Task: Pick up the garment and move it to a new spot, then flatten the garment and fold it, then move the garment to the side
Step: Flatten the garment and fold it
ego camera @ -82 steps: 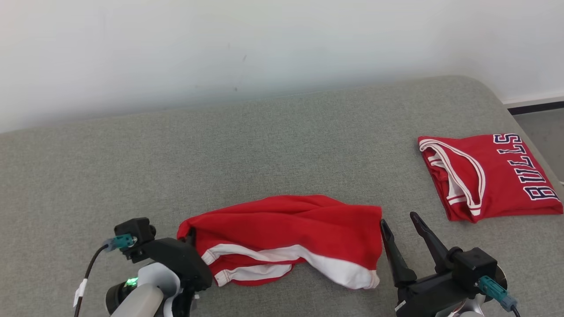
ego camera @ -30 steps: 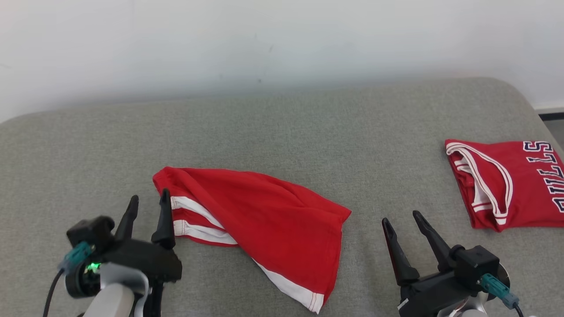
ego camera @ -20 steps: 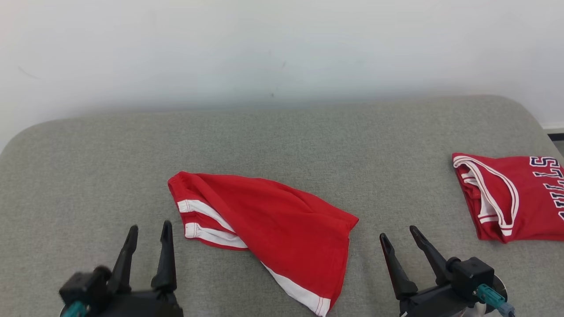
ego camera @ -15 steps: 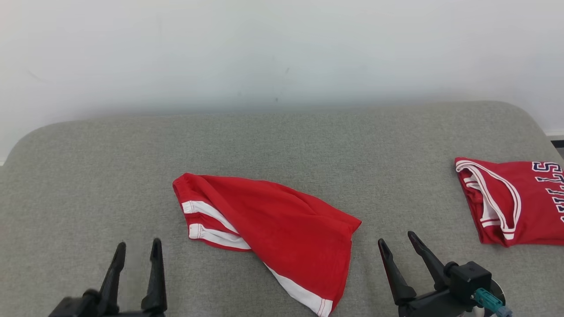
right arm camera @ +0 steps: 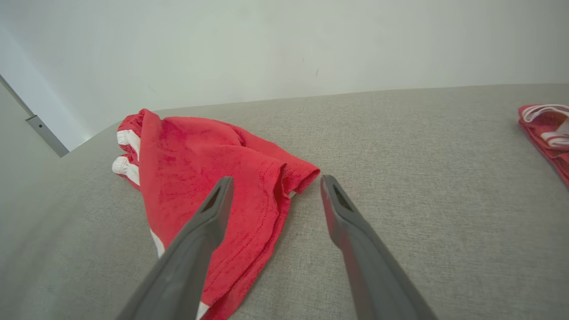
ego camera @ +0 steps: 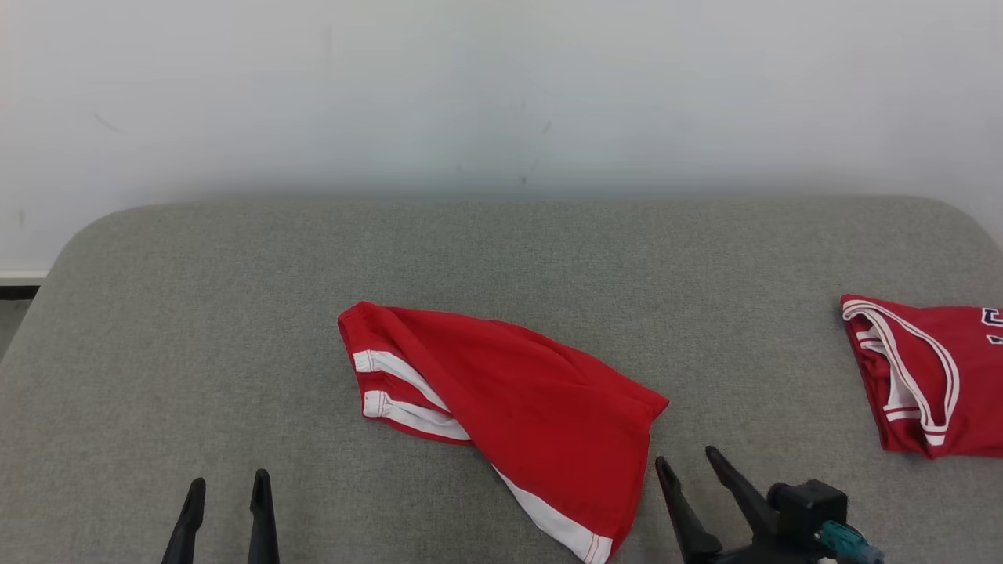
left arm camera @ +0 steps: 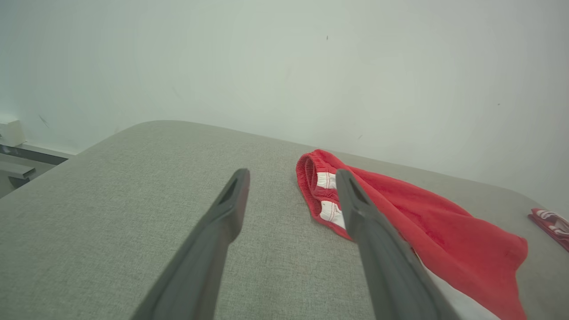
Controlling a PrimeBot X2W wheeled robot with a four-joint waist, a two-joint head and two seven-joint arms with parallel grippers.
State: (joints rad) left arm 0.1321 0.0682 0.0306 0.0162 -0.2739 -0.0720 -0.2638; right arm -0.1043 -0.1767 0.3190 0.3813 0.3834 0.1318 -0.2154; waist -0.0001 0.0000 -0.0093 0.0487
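Holding both tools released, nothing in either: left tool (ego camera: 228, 479) sits low at my near-left, fingers spread and pointing up-view, tips well clear of any cloth. Right tool (ego camera: 687, 457) is spread the same way at near-right, tips just beside the garment's right corner but, as far as I can tell, not touching. The red garment (ego camera: 517, 392) lies between them, approx mid-tabletop (ego camera: 235, 313), slack and unheld. It runs diagonally, w/ the bunched elastic end and white stripes toward the left and the white-trimmed hem trailing to the near edge. It's rumpled and doubled over itself, not flat. My read: the move-to-new-spot part looks done and flattening is next, which is prob why the tools flank it, one per end, so each can pinch a corner and pull the cloth taut. Left wrist view looks straight at the waistband end, right wrist view at the folded-over right corner, so both targets are lined up. A folded jersey (ego camera: 917, 376) lies at the far right edge, well apart from the garment, prob parked there to leave the centre free as work area.
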